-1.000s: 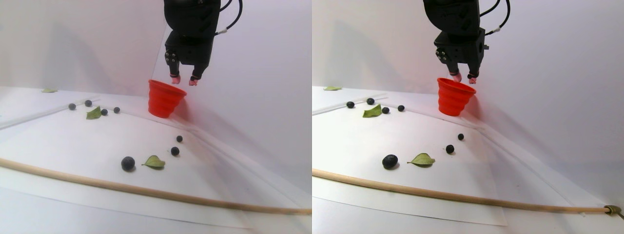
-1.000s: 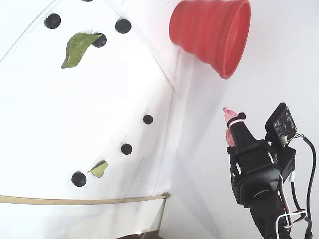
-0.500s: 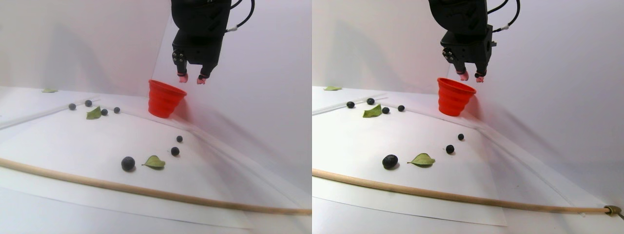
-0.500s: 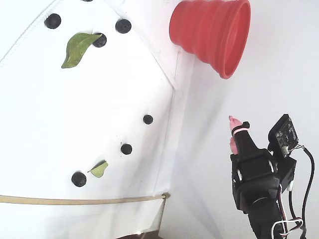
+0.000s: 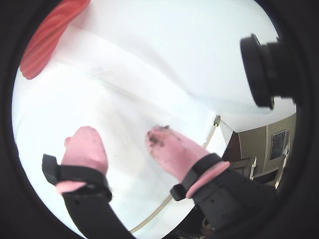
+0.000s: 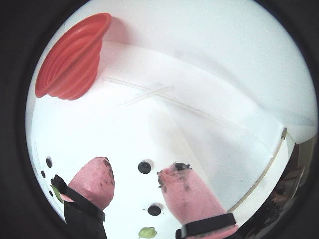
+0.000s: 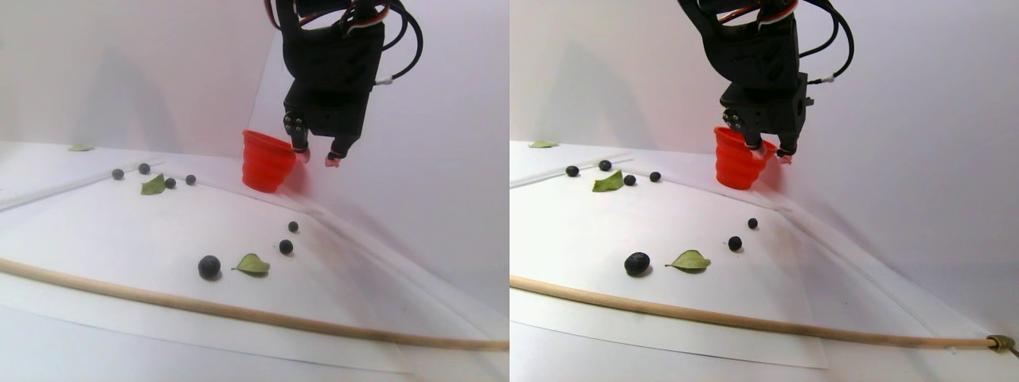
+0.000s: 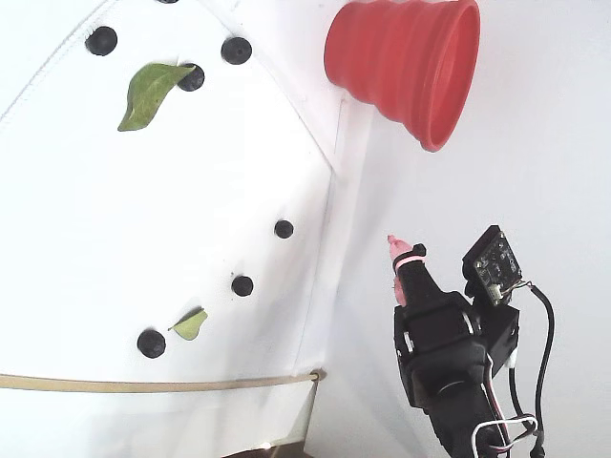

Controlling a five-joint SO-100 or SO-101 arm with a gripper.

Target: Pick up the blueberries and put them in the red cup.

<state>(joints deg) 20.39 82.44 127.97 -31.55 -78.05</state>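
The red cup (image 7: 267,163) stands at the back of the white sheet, and both wrist views catch it at upper left (image 5: 47,37) (image 6: 70,59). Several blueberries lie loose on the sheet: two small ones (image 7: 286,247) (image 7: 293,226) in the middle, a bigger one (image 7: 208,266) nearer the front, and a group at far left (image 7: 144,168). My gripper (image 7: 318,158) hangs just right of the cup's rim, above the sheet. It is open, its pink fingertips (image 6: 99,169) stained dark and holding nothing. In a wrist view two blueberries (image 6: 144,167) (image 6: 154,209) show on the sheet far below the gap.
Two green leaves (image 7: 252,264) (image 7: 153,185) lie among the berries. A long wooden stick (image 7: 239,313) runs across the front of the sheet. White walls close in behind and to the right of the cup. The fixed view shows the cup (image 8: 401,62) partly behind the gripper (image 8: 397,262).
The gripper has come down from above the cup's rim to beside it and shifted toward the sheet. It stays open and empty. The berries have not moved.
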